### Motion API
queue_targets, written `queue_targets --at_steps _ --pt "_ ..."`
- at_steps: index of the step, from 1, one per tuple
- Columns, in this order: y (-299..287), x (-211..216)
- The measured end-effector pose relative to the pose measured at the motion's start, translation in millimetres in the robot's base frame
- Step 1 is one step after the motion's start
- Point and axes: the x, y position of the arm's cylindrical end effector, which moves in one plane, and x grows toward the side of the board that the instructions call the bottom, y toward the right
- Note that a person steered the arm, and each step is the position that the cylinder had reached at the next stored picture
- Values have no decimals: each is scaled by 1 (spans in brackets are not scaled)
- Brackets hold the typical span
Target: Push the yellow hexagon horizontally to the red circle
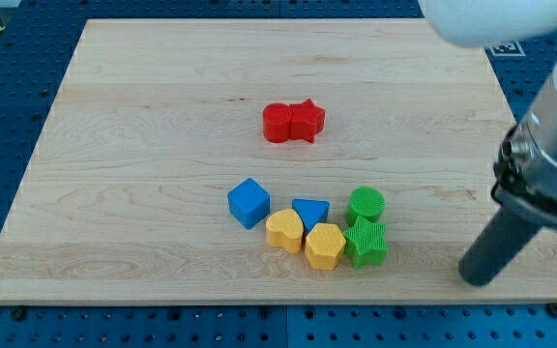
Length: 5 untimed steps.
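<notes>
The yellow hexagon [325, 246] lies near the view's bottom, in a cluster of blocks. The red circle [278, 124] sits above the board's middle, touching a red star [307, 121] on its right. My tip [476, 278] is the lower end of the dark rod at the view's right, near the board's bottom right corner. It stands well to the right of the hexagon, apart from every block.
Around the hexagon lie a yellow heart [284, 230] to its left, a blue triangle [310, 212] above it, a green star [366, 243] touching its right and a green circle [366, 205]. A blue cube [249, 202] sits further left. The wooden board [143, 174] rests on a blue table.
</notes>
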Motion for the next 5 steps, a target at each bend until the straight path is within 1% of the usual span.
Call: queue_targets --at_steps 1,3,5 --pt "-19 3" --pt "-122 3" --pt "-123 -13"
